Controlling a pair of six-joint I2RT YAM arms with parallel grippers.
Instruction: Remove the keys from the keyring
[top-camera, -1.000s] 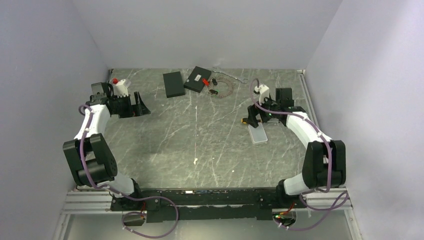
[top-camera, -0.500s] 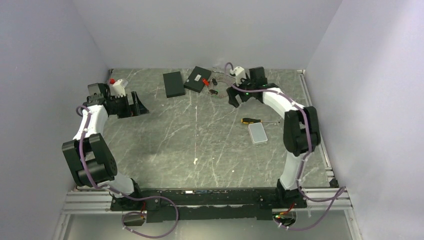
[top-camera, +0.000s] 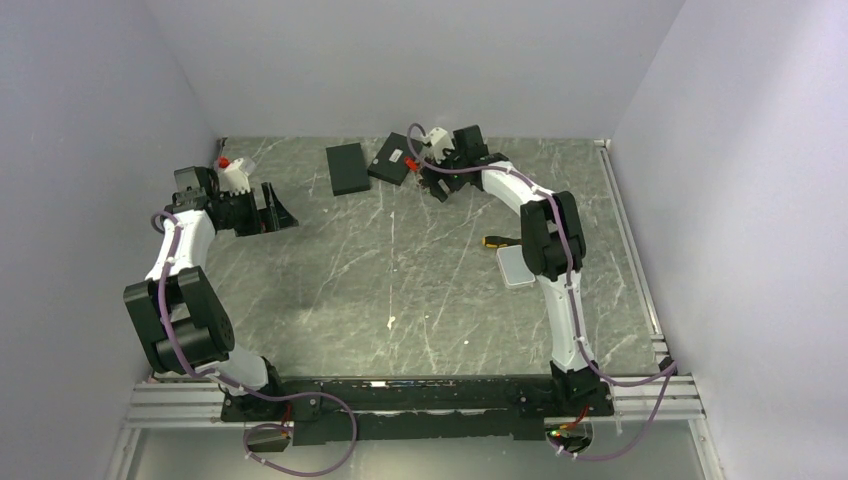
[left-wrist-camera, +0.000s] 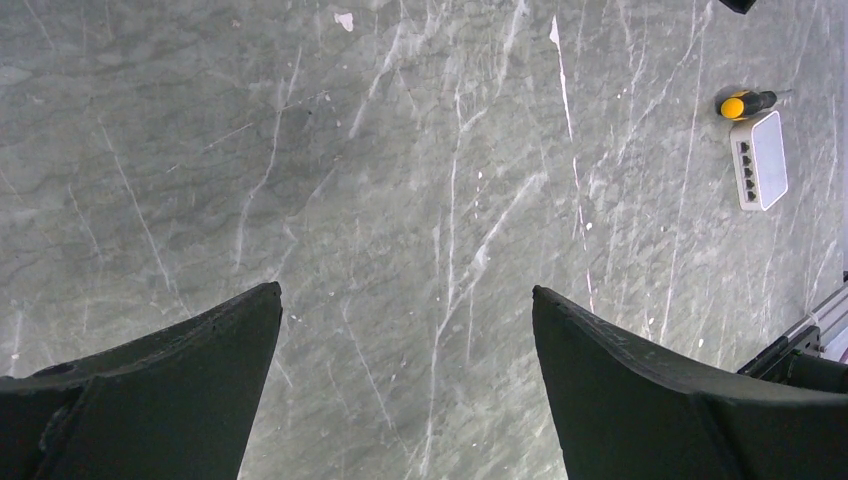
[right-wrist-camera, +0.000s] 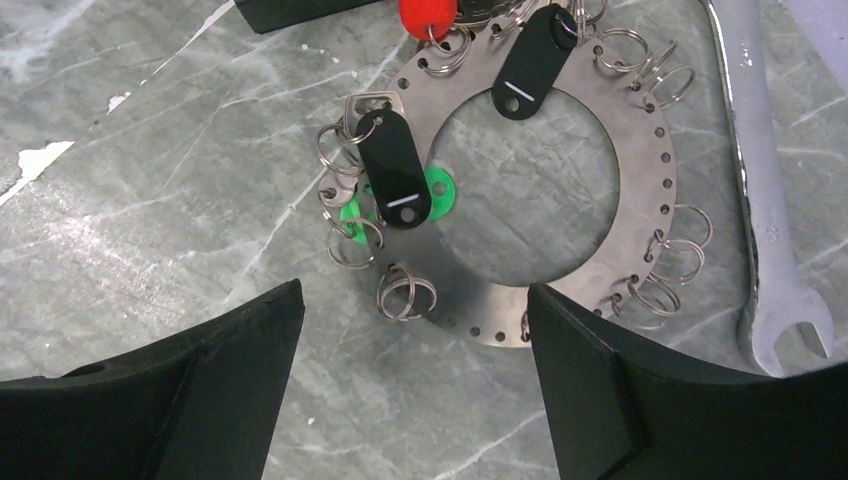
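The keyring (right-wrist-camera: 640, 150) is a flat grey ring with small holes and several wire loops, lying on the table at the back. Keys hang on it: two black tags (right-wrist-camera: 395, 180) (right-wrist-camera: 528, 60), a green one (right-wrist-camera: 437, 185) under the first black tag, and a red one (right-wrist-camera: 428, 15) at the top edge. My right gripper (right-wrist-camera: 415, 290) is open and empty, hovering just above the ring's near rim. In the top view it (top-camera: 437, 185) covers most of the ring; the red key (top-camera: 410, 161) shows. My left gripper (top-camera: 275, 212) is open and empty at the far left.
A silver wrench (right-wrist-camera: 765, 180) lies right of the ring. Two black boxes (top-camera: 347, 167) (top-camera: 393, 157) lie left of it, one touching the red key. A yellow-handled screwdriver (top-camera: 497, 241) and a white box (top-camera: 513, 266) lie under the right arm, also in the left wrist view (left-wrist-camera: 760, 160).
My right arm has swung from the screwdriver and white box at mid right to the back, over the keyring. The left arm has not moved.
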